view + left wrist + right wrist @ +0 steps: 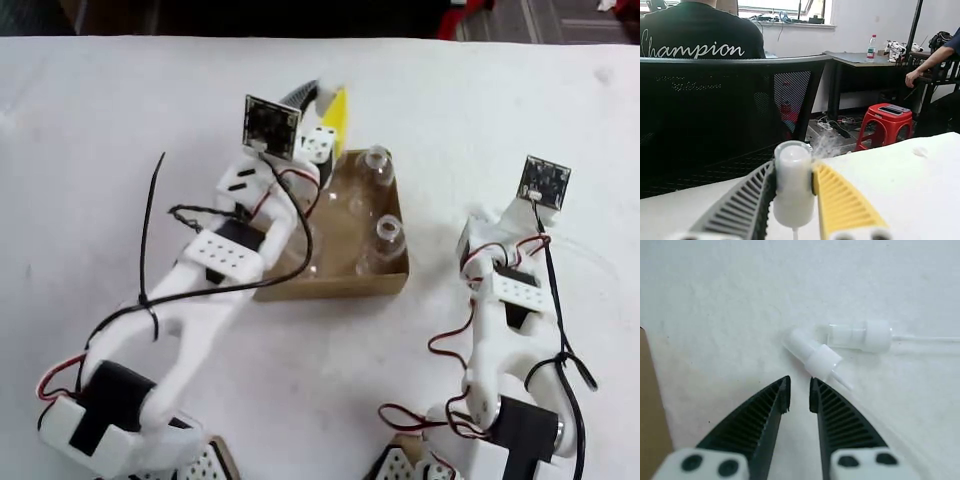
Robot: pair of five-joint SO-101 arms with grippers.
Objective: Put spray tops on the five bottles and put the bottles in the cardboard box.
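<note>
Left gripper (792, 171) pinches a white plastic spray top (793, 182) at the brown cardboard box's (330, 286) 11 o'clock corner, likely to cap a clear bottle (378, 165) inside; right gripper (799, 390) hangs slightly spread at 3 o'clock.

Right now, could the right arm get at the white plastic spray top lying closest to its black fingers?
Probably yes. The angled white plastic spray top lies on the white table just ahead of the black fingers, with nothing between; they stand slightly apart and hold nothing.
</note>
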